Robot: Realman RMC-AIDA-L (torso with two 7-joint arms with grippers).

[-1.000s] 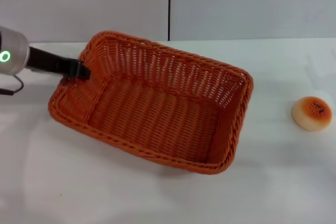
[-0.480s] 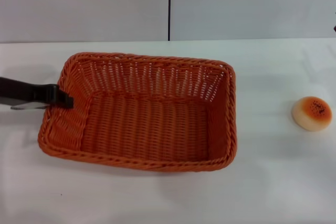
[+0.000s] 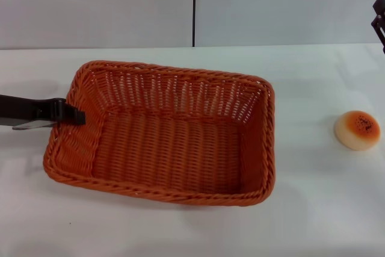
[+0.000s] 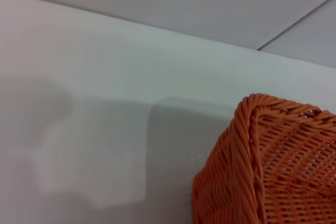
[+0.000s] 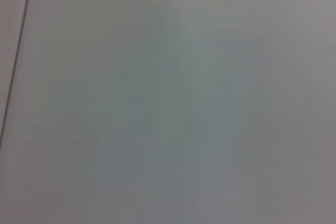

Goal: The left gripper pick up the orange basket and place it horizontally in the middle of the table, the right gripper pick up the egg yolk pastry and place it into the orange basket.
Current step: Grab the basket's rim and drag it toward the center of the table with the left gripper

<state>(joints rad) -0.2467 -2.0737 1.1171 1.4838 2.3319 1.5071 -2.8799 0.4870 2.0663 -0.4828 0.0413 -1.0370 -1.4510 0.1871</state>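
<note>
The orange basket (image 3: 268, 142) lies flat on the white table (image 3: 325, 209), long side running left to right, a little left of centre, and it holds nothing. My left gripper (image 3: 73, 115) reaches in from the left edge and is shut on the basket's left rim. One basket corner (image 4: 273, 166) shows at the lower right of the left wrist view. The egg yolk pastry (image 3: 357, 130) sits alone on the table to the right of the basket, well apart from it. Only a small black part of my right gripper (image 3: 379, 21) shows at the far right edge, high above the pastry.
A grey wall with a dark vertical seam (image 3: 194, 7) runs behind the table. Bare tabletop (image 4: 105, 77) lies around the basket on all sides. The right wrist view shows only a plain pale surface.
The basket turned on the table from a slanted pose to nearly square with the left gripper still on its rim. A part of the right gripper has come into view at top right.
</note>
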